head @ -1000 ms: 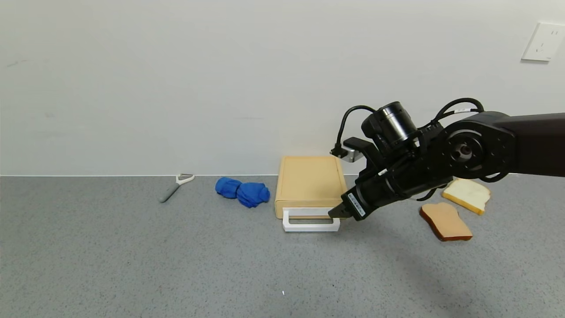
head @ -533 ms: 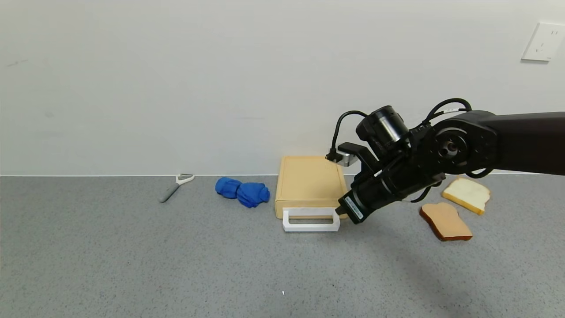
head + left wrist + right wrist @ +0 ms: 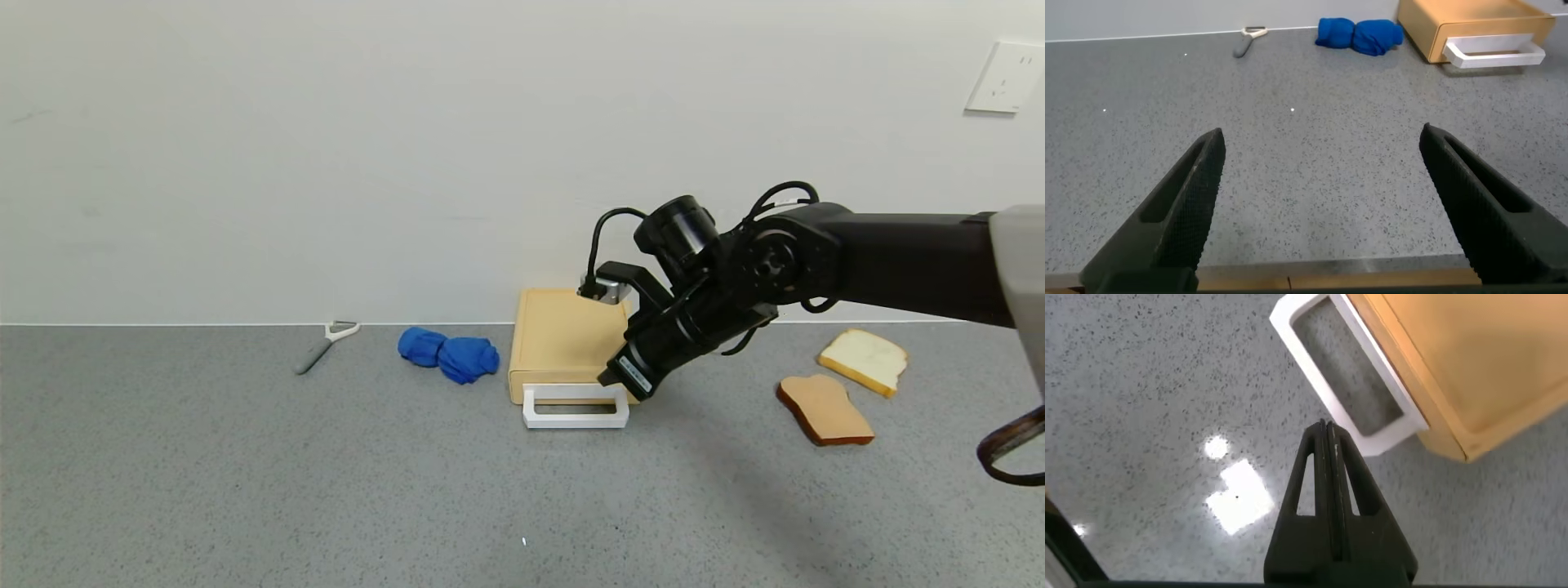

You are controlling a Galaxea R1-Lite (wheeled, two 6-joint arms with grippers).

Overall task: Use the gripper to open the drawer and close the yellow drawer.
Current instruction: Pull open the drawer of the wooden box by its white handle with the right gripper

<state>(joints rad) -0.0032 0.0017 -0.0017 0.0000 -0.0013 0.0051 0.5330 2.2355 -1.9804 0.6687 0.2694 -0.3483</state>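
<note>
The pale yellow-tan drawer case point(image 3: 569, 336) lies flat against the back wall, its drawer pushed in. The white loop handle point(image 3: 575, 407) sticks out at its front. My right gripper point(image 3: 614, 381) is shut and empty, its tip just above the handle's right end. In the right wrist view the shut gripper point(image 3: 1324, 429) points at the handle point(image 3: 1346, 371) beside the case point(image 3: 1462, 355). My left gripper point(image 3: 1319, 147) is open and empty, well above the counter's near edge, far from the drawer point(image 3: 1474, 28).
A blue cloth point(image 3: 449, 354) lies left of the case, a grey peeler point(image 3: 325, 343) farther left. Two bread slices point(image 3: 824, 408) point(image 3: 864, 359) lie to the right. A wall socket point(image 3: 1002, 77) is high on the right. The counter is grey speckled.
My right arm has swung left, bringing the shut gripper from beside the handle's right end to just over it. The drawer has not moved.
</note>
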